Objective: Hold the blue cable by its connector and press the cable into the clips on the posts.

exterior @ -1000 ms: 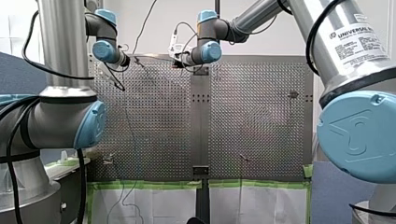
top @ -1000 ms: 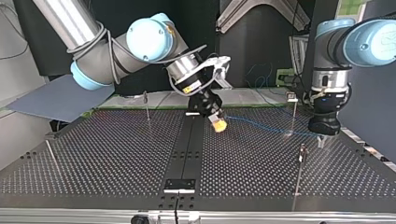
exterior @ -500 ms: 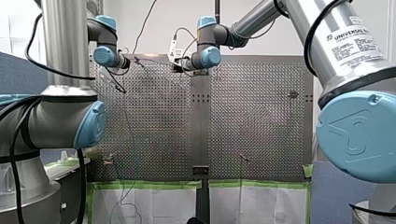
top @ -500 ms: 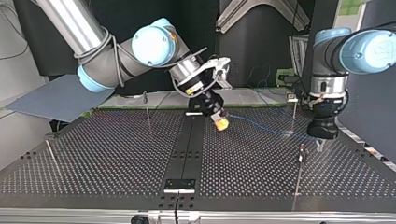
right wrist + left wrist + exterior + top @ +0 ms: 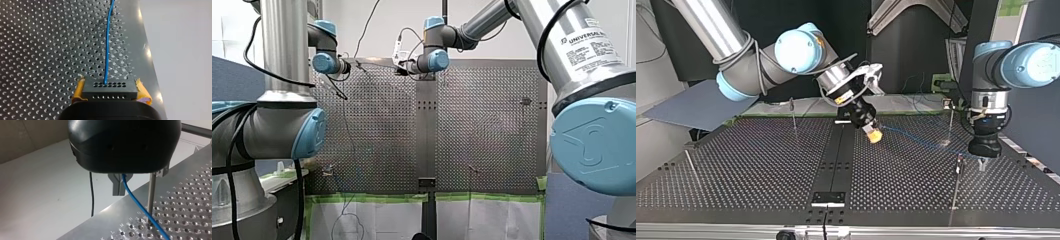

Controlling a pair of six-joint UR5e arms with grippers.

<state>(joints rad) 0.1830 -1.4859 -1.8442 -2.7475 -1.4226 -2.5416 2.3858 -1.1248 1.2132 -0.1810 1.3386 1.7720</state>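
Firmly clamped — one connector [image 5: 111, 88]
The yellow pads [image 5: 142, 93] of my right gripper [image 5: 110, 91] pinched it; one blue cable [image 5: 107, 45] ran ahead.

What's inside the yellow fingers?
A black connector sits between my right gripper's yellow pads, the blue cable leaving its front. Its rear is hidden by the gripper.

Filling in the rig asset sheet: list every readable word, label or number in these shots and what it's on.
"UNIVERSAL R...": white label on my right arm, front view; the rest and the fine print below are unreadable.
"L", "M": stamped letters along the table edge, left wrist view; the others in the row are blurred.
Yellow sticker on my right arm's wrist, top view: too small to read.
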